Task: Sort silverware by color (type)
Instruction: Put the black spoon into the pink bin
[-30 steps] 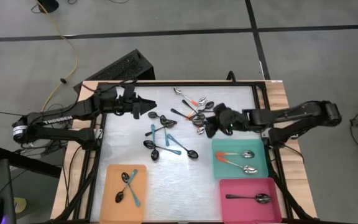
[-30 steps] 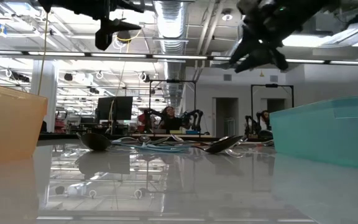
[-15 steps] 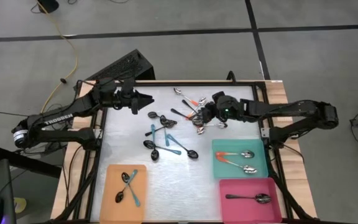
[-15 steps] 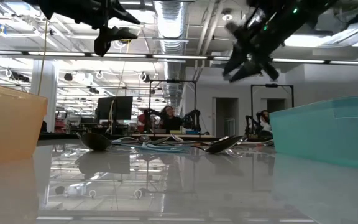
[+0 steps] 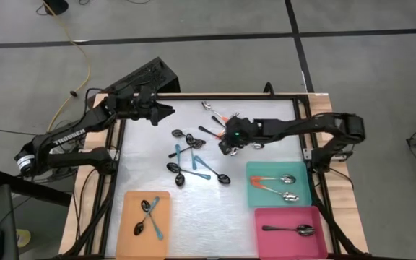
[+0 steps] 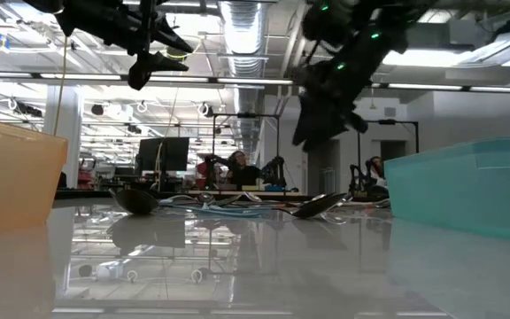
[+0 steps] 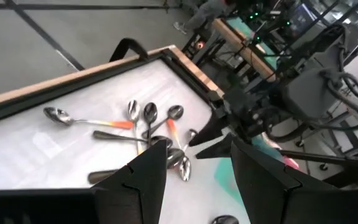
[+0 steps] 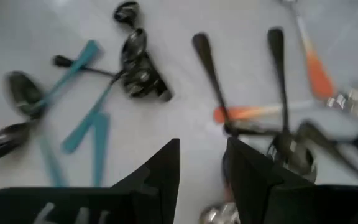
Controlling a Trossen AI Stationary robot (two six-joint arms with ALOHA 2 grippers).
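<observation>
- Spoons (image 5: 197,155): loose scatter mid-table, blue ones beside the right claw, an orange and black cluster (image 5: 226,123) just behind it; none lifted.
- Right claw (image 5: 224,143): swung in from the teal tray (image 5: 305,189) side over the last second, now hanging over the cluster's edge, fingers spread, nothing pinched.
- Meaning: a fresh pick is judged to be lining up.
- Left claw (image 5: 169,110): drawn back toward the far-left corner, spread, empty.

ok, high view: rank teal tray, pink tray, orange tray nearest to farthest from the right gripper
From the right gripper, above the spoon cluster at the table's middle:
1. Teal tray, just below and right of it.
2. Pink tray, lower right, past the teal one.
3. Orange tray, lower left corner; not far behind the pink one, but farthest.
</observation>
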